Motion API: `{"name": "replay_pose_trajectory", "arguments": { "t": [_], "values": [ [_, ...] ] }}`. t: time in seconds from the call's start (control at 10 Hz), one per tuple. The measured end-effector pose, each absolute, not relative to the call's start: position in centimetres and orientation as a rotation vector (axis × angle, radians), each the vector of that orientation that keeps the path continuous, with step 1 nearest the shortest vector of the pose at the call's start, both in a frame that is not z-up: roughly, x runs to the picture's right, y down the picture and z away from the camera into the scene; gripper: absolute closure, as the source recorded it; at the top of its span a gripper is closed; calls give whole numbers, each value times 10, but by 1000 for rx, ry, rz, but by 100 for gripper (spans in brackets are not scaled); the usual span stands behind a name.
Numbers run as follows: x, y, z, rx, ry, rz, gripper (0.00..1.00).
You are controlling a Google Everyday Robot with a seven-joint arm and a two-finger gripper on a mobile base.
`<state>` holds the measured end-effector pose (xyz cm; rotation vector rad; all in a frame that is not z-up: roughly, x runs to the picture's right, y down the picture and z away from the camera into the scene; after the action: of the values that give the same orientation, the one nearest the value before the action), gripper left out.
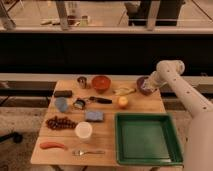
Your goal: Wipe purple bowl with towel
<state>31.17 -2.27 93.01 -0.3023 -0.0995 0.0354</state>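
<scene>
The jaws are sitting at the far right corner of the bench [106, 137], at the end of the white arm [169, 74], which is bending down from the right. They are pressed together, right at the purple bowl [143, 86]; whether they are pinching anything is impossible to tell from here. The purple bowl is standing directly under and against the jaws, close to the bench's back edge.

Just to the left of the jaws in the view, a yellowish item [124, 91] is lying flat, and an orange fruit [122, 101] is resting a little nearer the camera. Further left of the jaws, along the same back row, the orange-red bowl [101, 82] and a small metal cup [82, 81] are standing side by side. A green tray [146, 138] is lying well in front of the jaws, filling the near right part of the bench. A blue sponge [94, 116], a white cup [83, 130] and a fork [87, 151] are lying far from the jaws, toward the near left.
</scene>
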Motion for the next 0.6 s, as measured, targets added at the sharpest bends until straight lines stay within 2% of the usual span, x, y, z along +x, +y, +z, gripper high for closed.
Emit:
{"name": "replay_pose_trajectory", "arguments": {
  "t": [0.6],
  "values": [
    [325,-14,947,-337,-83,75,98]
  ]
}}
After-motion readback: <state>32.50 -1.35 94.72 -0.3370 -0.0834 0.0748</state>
